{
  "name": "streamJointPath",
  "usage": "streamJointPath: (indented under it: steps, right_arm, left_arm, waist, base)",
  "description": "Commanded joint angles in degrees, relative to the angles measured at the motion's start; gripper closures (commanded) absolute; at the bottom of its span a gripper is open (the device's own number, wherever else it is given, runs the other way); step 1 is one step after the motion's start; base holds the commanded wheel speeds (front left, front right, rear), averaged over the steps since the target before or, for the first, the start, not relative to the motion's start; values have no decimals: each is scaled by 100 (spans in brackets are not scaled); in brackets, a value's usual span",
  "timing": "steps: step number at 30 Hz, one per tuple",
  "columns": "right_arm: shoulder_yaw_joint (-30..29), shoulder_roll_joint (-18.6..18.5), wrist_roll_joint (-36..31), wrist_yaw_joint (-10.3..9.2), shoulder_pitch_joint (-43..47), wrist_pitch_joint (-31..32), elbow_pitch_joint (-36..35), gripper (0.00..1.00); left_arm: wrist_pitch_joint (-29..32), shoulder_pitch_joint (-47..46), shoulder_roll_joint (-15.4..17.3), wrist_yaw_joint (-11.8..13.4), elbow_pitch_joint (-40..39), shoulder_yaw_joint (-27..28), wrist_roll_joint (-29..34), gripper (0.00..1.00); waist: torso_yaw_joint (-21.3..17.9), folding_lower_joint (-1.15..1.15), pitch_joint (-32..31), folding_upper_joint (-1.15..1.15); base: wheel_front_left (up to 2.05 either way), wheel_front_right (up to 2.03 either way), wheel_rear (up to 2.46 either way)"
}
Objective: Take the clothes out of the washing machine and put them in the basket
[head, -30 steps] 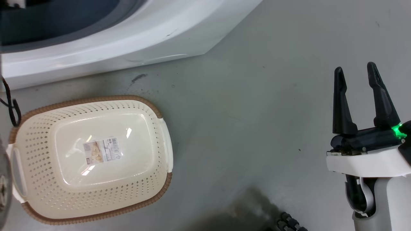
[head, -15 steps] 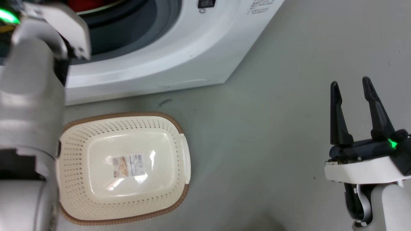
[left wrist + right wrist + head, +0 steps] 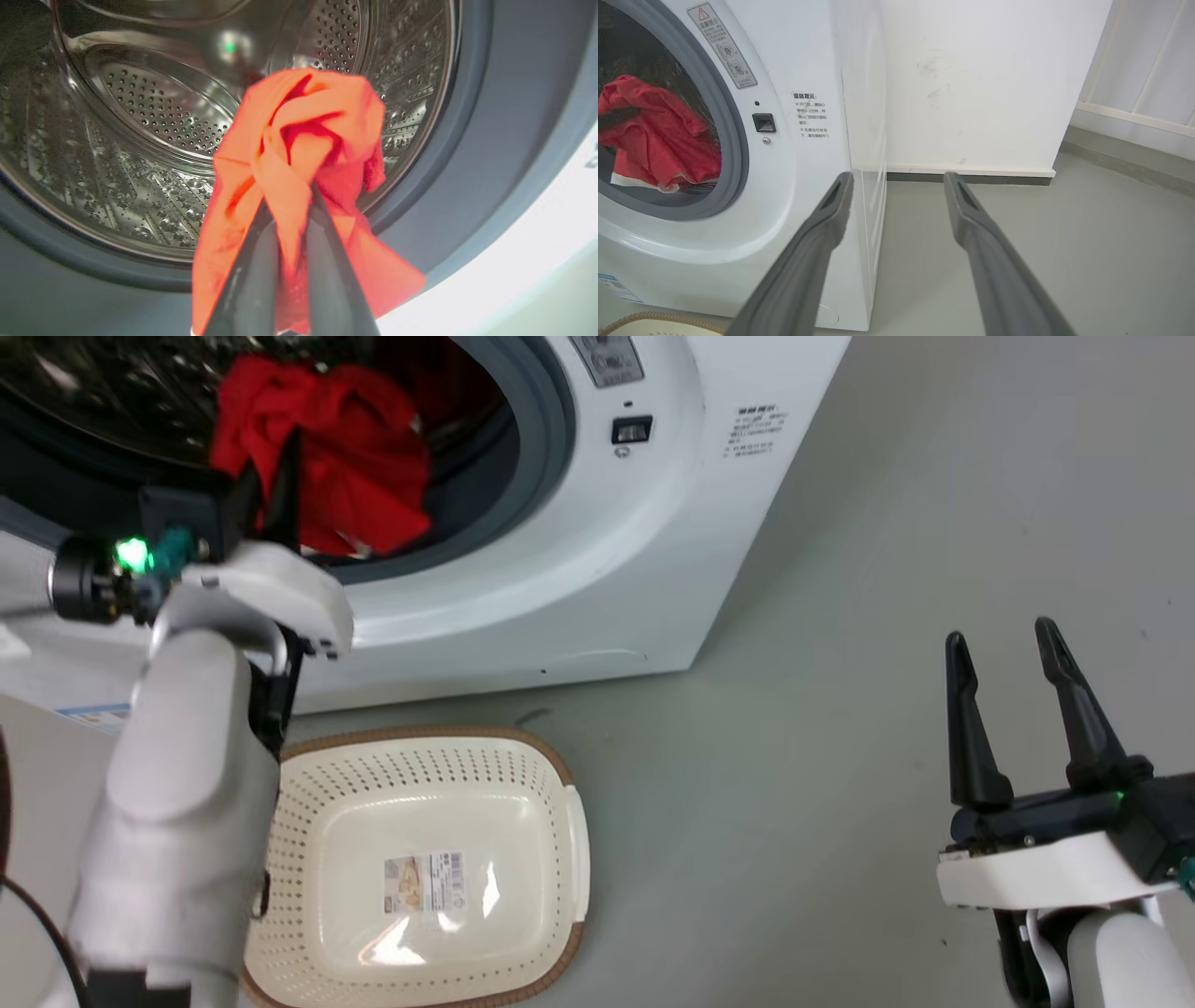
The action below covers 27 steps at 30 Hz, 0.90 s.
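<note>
The left gripper (image 3: pixel 288 201) is pinching a red garment (image 3: pixel 303 121) between its two dark fingers (image 3: pixel 254 275), which are standing narrow with a fold of cloth squeezed in the gap. The fabric is bunching into a twisted knot just past the fingertips and is draping down on both sides of them. Beyond that bunch the perforated steel drum (image 3: pixel 140 102) is opening out ahead of the fingers. In the head view the left gripper (image 3: pixel 277 467) is reaching into the porthole of the white washing machine (image 3: pixel 635 569). The garment (image 3: pixel 345 457) is hanging around its fingers in the mouth of the grey door seal (image 3: pixel 551 448). From the right wrist a white trim (image 3: pixel 635 182) is showing along the cloth's lower edge, just above the seal's bottom lip. The cream basket (image 3: pixel 308 821) is sitting on the grey floor (image 3: pixel 794 756) below the left fingers and close to the machine's front, with only a paper label (image 3: pixel 425 882) on its bottom. The right gripper (image 3: pixel 999 632) is hovering over bare floor well apart from the basket, its fingers spread wide and gripping nothing. In its own wrist view the right gripper (image 3: pixel 897 176) is pointing at the machine's front corner, with the porthole off to the left of its fingers and a white wall (image 3: pixel 971 70) ahead of them.
</note>
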Motion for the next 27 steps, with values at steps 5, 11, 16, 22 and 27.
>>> streamJointPath:
  steps: [5,11,16,22,27]
  right_arm:
    - [0,10,-128,-4,272,-12,28,0]
    - [24,9,-180,-4,498,-12,69,0]
    - [46,9,-216,-4,633,-12,88,0]
    - [53,9,-217,-4,830,-12,102,0]
    - [54,10,-240,-4,977,-12,86,0]
  left_arm:
    - [-23,951,-113,75,-1187,43,-43,100]
    - [-22,1795,-140,131,-2322,66,-18,100]
    - [-23,2274,-113,163,-2929,89,-26,100]
    - [-19,2867,-33,262,-3786,152,-54,100]
    - [69,3247,20,363,-4498,186,-56,100]
  waist:
    - [218,1,-416,0]
    - [372,1,-765,0]
    - [432,1,-1001,0]
    - [505,1,-1300,0]
    - [564,1,-1487,0]
  base:
    - [0,0,0]
    - [0,0,0]
    - [0,0,0]
    - [0,0,0]
    - [0,0,0]
